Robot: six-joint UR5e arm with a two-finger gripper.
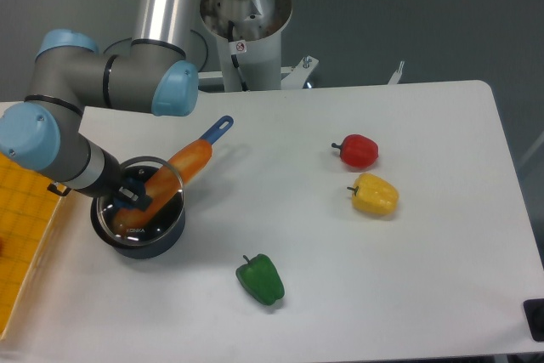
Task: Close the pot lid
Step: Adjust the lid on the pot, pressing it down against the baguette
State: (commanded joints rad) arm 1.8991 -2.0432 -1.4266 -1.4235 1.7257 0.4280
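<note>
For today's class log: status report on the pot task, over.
Gripper on lid knob, over pot. Carrot sticks out from pot, may block seating.

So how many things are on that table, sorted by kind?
Bell peppers: 3 (red, yellow, green)
Pots: 1 (dark pot)
Glass lids: 1 (lid)
Carrots: 1
Yellow trays: 1
Total: 7

My grey arm with light blue joint caps (174, 88) reaches from upright silver column down to lower left. Forearm folded back leftward, wrist angled down-right. My black two-finger end effector (134, 195) low, pointing downward; finger spacing unclear from this view.
</note>
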